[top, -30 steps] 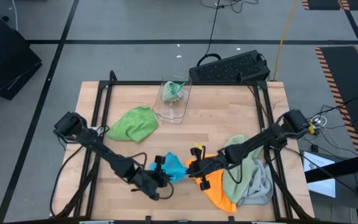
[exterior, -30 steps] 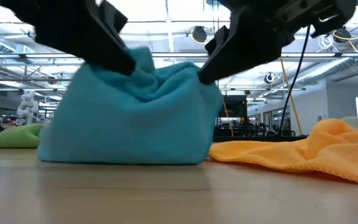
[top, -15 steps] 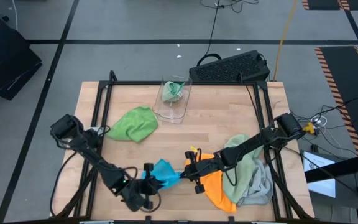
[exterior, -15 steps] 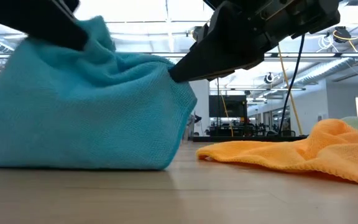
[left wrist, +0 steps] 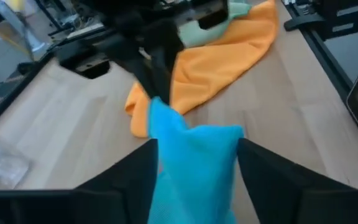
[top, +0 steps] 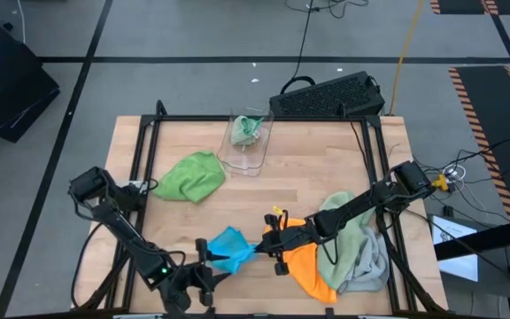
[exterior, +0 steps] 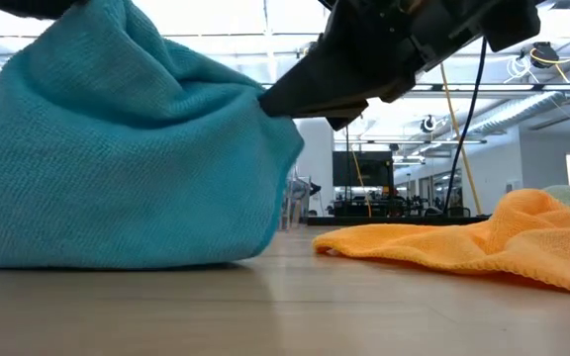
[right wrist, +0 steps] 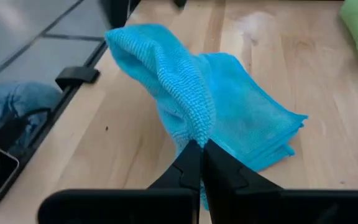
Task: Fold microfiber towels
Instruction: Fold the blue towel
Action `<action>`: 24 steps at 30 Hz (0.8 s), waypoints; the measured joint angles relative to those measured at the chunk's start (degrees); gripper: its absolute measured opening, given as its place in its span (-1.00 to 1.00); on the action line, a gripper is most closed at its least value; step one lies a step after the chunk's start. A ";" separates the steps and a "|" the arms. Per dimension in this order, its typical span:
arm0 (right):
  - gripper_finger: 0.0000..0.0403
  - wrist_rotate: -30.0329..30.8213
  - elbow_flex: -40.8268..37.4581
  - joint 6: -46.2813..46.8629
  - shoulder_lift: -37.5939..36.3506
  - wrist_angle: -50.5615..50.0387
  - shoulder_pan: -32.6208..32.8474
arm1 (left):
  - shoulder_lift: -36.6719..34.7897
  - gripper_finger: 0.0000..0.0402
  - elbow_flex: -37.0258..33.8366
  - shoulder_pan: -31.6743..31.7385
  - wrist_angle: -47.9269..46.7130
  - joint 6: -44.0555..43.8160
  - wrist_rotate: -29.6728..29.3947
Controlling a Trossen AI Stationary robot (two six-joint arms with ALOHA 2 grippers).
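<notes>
A blue microfiber towel (top: 228,248) lies bunched near the table's front edge, one end raised. My right gripper (top: 262,245) is shut on its right end. My left gripper (left wrist: 197,146) stands open at the towel's left end, one finger on either side of the cloth. The orange towel (top: 308,268) lies flat right of the blue one, under my right arm. The sage green (top: 339,229) and light grey (top: 372,264) towels are heaped beside it. A bright green towel (top: 189,175) lies at the left. My right gripper pinches a raised fold of the blue towel (right wrist: 194,127) between its two shut fingers, coming level from the table's right. The fold stands up as a ridge while the towel's folded layers (right wrist: 260,134) rest on the table. Whether my left gripper touches the cloth, I cannot tell.
A clear plastic bin (top: 248,140) holding a green cloth stands at the far middle of the table. A black case (top: 326,96) lies beyond the far edge. A black frame rail (top: 140,151) runs along the table's sides.
My left gripper has drawn back toward the table's near left corner and opened, letting go of the blue towel's left end. The towel has been dragged a little leftward and nearer. My right gripper has followed leftward, still shut on the towel.
</notes>
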 joint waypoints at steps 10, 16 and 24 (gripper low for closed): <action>-1.00 0.13 0.00 2.09 0.00 0.01 -0.57 | 6.53 0.26 0.04 -0.14 14.65 12.59 -0.51; -1.00 0.09 0.00 2.06 0.00 -0.10 -0.90 | 8.44 0.23 0.04 -0.56 13.04 13.58 -7.86; -1.00 0.13 0.00 -0.01 -0.68 -3.81 -1.09 | 6.63 -0.65 0.02 -0.08 10.28 14.13 -11.72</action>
